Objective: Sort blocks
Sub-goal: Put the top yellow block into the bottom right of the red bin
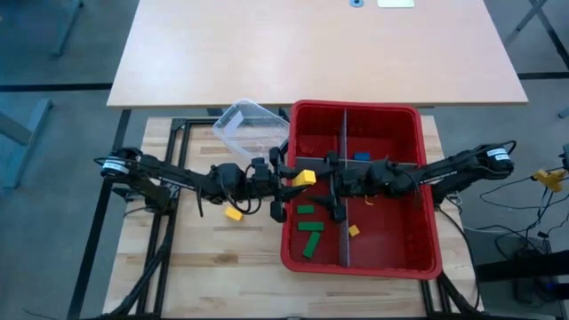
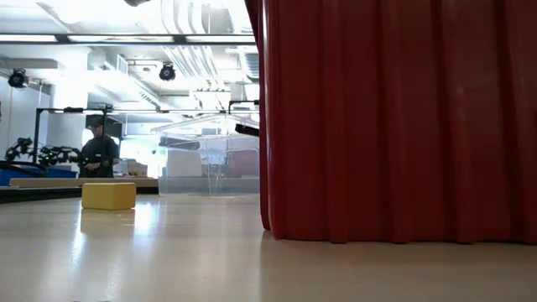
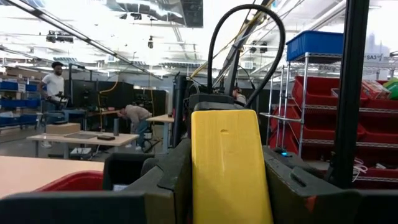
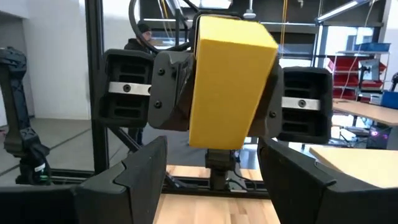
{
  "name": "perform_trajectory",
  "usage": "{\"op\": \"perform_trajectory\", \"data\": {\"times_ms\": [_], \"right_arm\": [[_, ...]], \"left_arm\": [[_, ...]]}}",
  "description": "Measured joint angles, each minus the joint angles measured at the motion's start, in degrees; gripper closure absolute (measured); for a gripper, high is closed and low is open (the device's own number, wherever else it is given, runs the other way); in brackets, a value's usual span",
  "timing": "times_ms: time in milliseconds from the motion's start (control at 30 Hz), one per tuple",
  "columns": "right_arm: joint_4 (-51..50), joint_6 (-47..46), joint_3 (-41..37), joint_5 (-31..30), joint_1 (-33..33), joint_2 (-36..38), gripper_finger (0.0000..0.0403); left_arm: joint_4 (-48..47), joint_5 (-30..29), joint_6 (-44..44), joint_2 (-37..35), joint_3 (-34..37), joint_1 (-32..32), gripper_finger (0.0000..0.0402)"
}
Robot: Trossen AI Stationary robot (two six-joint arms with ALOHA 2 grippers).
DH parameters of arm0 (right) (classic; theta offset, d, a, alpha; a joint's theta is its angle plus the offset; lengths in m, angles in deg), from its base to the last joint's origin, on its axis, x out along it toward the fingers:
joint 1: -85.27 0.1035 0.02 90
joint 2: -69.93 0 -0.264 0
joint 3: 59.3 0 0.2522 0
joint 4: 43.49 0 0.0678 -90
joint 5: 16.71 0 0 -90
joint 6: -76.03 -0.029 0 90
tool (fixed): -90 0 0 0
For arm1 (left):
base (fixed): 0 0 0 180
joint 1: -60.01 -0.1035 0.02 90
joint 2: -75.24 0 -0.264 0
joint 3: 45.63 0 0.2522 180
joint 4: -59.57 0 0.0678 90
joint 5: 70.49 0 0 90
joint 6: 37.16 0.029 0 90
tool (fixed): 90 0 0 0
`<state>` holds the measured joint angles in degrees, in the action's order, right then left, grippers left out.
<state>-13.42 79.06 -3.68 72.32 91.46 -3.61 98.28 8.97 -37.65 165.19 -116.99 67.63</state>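
Observation:
A yellow block hangs above the red bin, over its left half, and my left gripper is shut on it. My right gripper faces it from the right and stands open; its fingers are short of the block and touch nothing. Three green blocks and a small yellow-orange one lie on the bin floor. A blue one lies at the bin's far right. Another yellow block rests flat on the table, left of the bin. My left gripper pinches the yellow block's two opposite side faces between its two fingers. It comes about level from the table's left, tipped slightly up. The block sticks out past the fingertips toward the right gripper. It is lifted clear of the bin.
Grey divider panels split the bin into compartments. A clear plastic tub stands on the table by the bin's far left corner. In the low view the bin wall fills the right side. People stand in the room behind.

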Motion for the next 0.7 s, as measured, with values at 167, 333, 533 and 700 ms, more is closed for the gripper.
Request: {"op": "perform_trajectory", "data": {"times_ms": [167,333,533,700], "right_arm": [[0.15,0.66,2.17,0.22,-0.02,-2.55,0.0174],[-0.04,0.44,3.78,1.44,-0.42,-3.54,0.0174],[-0.52,0.69,4.62,1.5,-0.91,-3.54,0.0174],[-1.05,0.49,4.74,1.99,-1.91,-3.52,0.0189]], "left_arm": [[-0.51,0.09,-0.02,0.02,0.0,0.02,0.0291],[-1.03,0.41,-0.35,-0.11,0.02,0.09,0.0291],[-1.49,1.53,-0.82,-0.14,0.02,0.17,0.0291],[-1.01,2.01,-1.39,0.85,0.02,0.13,0.0291]]}}
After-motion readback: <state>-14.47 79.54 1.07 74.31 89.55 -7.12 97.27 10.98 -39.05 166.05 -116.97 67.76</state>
